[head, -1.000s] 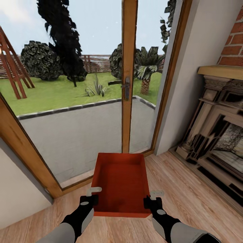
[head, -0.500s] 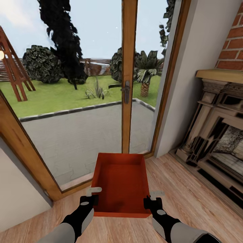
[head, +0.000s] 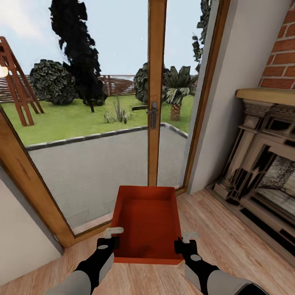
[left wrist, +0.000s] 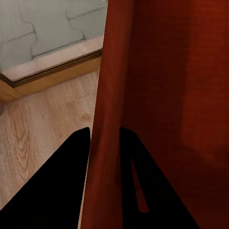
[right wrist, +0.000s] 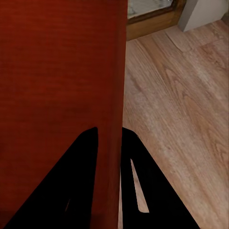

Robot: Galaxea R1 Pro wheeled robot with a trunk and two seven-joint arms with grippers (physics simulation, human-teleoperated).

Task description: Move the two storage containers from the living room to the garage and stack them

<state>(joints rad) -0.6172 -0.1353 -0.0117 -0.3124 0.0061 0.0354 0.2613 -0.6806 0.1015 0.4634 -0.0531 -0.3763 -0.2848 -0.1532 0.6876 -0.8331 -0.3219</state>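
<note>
One orange-red storage container (head: 147, 223) is held level in front of me above the living room's wood-plank floor. My left gripper (head: 113, 239) is shut on its left wall near the front corner. My right gripper (head: 183, 242) is shut on its right wall. In the left wrist view the container wall (left wrist: 107, 119) runs between the dark fingers (left wrist: 62, 181). The right wrist view shows the other wall (right wrist: 117, 95) pinched between dark fingers (right wrist: 138, 186), with the ribbed bottom (right wrist: 57, 71) beside it.
Wood-framed glass garden doors (head: 157, 94) stand straight ahead, close to the container's far end. A stone fireplace (head: 262, 164) with a wooden mantel and red brick chimney (head: 282, 57) fills the right side. A white wall (head: 20, 229) is at the left.
The whole view has shifted slightly, so the camera moved a little. The container and both grippers keep the same hold and place in the picture.
</note>
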